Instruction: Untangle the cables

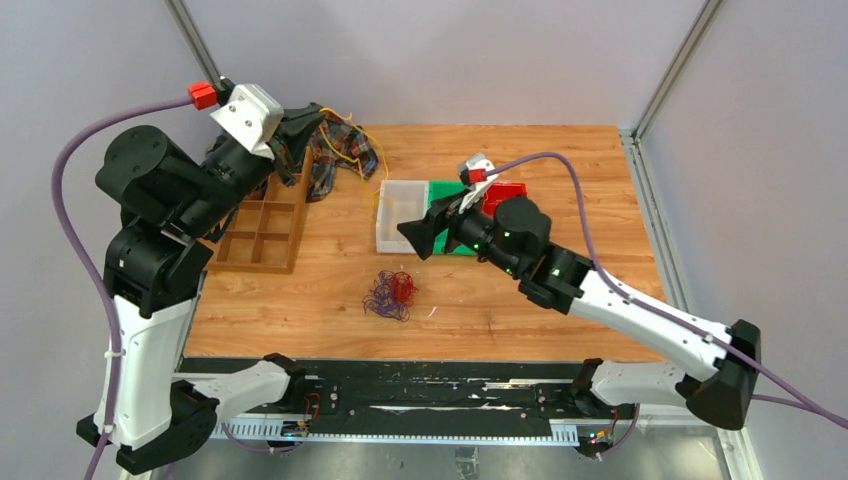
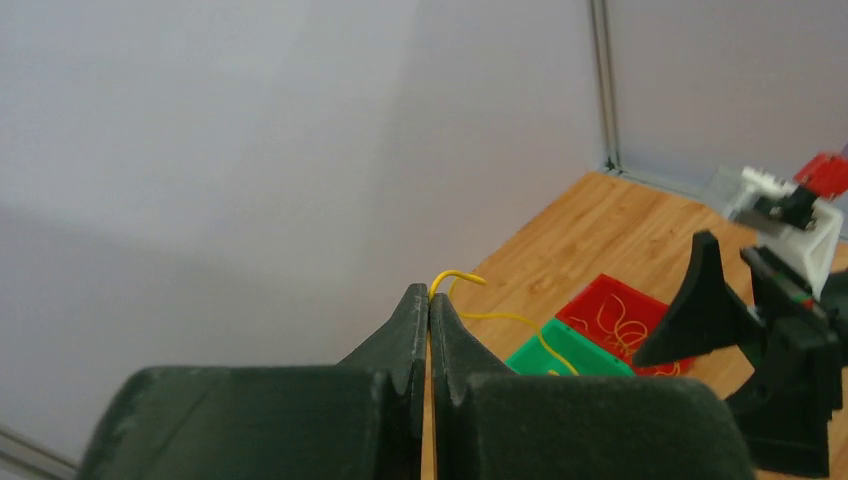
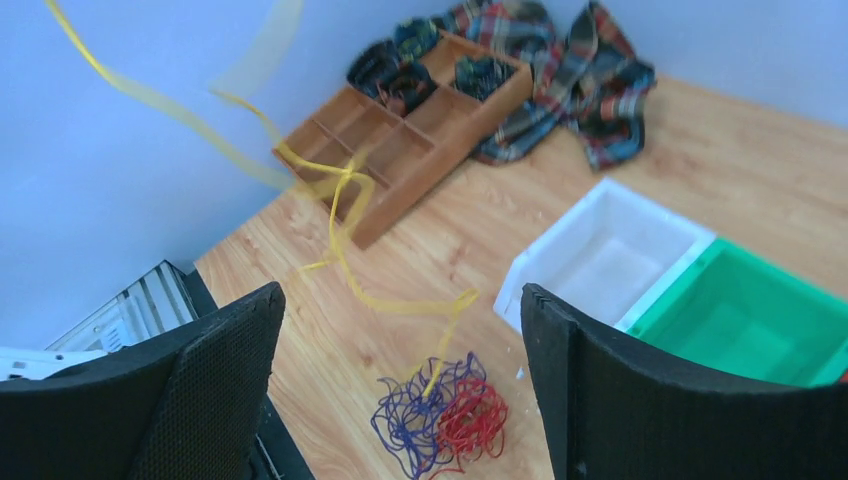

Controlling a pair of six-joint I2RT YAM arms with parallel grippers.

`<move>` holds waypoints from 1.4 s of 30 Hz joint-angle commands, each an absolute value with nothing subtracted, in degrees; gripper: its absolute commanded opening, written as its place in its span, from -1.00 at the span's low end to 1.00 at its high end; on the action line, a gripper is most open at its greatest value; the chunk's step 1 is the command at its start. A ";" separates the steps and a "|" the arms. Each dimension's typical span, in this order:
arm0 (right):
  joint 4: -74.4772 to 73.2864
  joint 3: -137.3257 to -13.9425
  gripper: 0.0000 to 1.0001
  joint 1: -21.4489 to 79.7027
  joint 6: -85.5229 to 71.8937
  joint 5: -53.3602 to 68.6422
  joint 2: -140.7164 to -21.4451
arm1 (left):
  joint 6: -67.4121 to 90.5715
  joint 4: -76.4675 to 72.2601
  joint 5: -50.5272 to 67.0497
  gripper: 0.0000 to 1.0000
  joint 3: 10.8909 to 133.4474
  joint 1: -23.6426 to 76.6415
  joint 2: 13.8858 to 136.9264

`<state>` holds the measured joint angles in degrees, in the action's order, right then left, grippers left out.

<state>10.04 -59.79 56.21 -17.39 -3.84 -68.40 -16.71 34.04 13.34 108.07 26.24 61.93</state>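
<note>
1. Likely the red-and-blue knot (image 3: 445,415) of cables, lying on the bench (image 3: 700,150) below the right tool (image 3: 400,298), would stay put: the yellow cable (image 3: 345,255) hangs from the left tool (image 2: 428,300), clear of it.
2. Left tool is pressed together, pinching that thin strand, which may slip; right tool is spread, empty.
3. Only the right wrist view shows yellow passing in front of the knot; only the left wrist view shows the pinch.
</note>
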 commanded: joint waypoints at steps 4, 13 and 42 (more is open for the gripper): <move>-0.67 -66.37 0.76 56.09 -9.09 -0.10 -63.54 | -13.01 35.42 18.80 -0.99 105.30 26.56 59.42; -0.22 -72.19 0.77 56.10 -8.88 6.99 -65.95 | -11.75 36.11 19.14 -0.99 105.55 26.56 59.11; 8.29 -88.90 -0.38 57.04 -14.58 12.55 -87.07 | -8.67 36.30 19.78 -0.99 105.19 26.56 57.98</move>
<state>6.09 -87.70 56.51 -14.22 14.11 -87.26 -9.39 36.58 19.31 105.30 26.24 58.96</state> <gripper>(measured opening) 0.381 0.012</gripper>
